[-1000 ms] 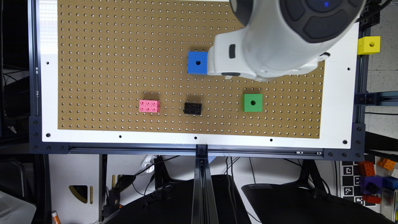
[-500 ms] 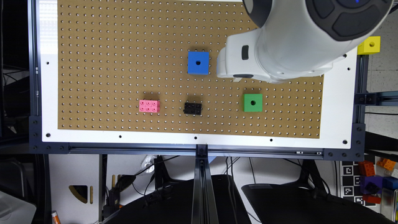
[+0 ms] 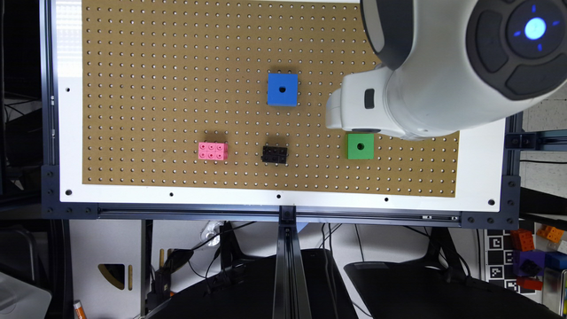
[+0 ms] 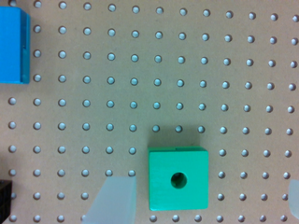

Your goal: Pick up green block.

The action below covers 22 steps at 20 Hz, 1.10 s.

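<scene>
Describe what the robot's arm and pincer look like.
The arm is bulky, with rounded glossy white shells and a dark grey band. A dark round cap carries a glowing blue light. A small dark slot marks the white wrist part. The pincer has pale, translucent whitish fingers.

green block [image 4: 178,179] below spread claw [image 4: 201,200] fingers

You have four pieces on the pegboard surface [image 3: 155,66]. Two are cubes with a round hole on top: one green block [image 3: 360,146] and one blue cube [image 3: 282,89]. Two are studded bricks: one pink brick [image 3: 213,150] and one black brick [image 3: 274,154]. You also have one arm [image 3: 443,66] over the board.
</scene>
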Tool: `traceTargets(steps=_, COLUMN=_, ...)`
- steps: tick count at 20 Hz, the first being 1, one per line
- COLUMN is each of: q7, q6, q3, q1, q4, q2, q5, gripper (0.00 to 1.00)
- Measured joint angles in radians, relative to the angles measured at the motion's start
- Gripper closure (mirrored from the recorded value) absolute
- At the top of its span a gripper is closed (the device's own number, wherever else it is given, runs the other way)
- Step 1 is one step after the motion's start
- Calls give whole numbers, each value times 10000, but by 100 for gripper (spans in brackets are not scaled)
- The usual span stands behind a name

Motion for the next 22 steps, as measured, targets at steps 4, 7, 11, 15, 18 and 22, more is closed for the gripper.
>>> traceTargets(steps=4, q7=11, q6=333, q3=-3, q1=-1, q4=3, q2=590, q5=-94, gripper=0)
traceTargets(steps=7, q7=26, q6=581, q3=-5, q1=-2, q4=33, q2=896, q5=-157, gripper=0)
traceTargets(steps=11, q7=27, q6=764, q3=-13, q1=-1, q4=34, q2=1220, q5=-188, gripper=0)
traceTargets(steps=15, q7=40, q6=1409, q3=-38, q1=1, q4=146, q2=1885, q5=-304, gripper=0)
traceTargets(steps=18, q7=110, q6=1276, q3=-37, q1=76, q4=909, q2=2318, q5=-365, gripper=0)
traceTargets(steps=22, q7=172, q6=1052, q3=-43, q1=148, q4=1573, q2=2764, q5=-433, gripper=0)
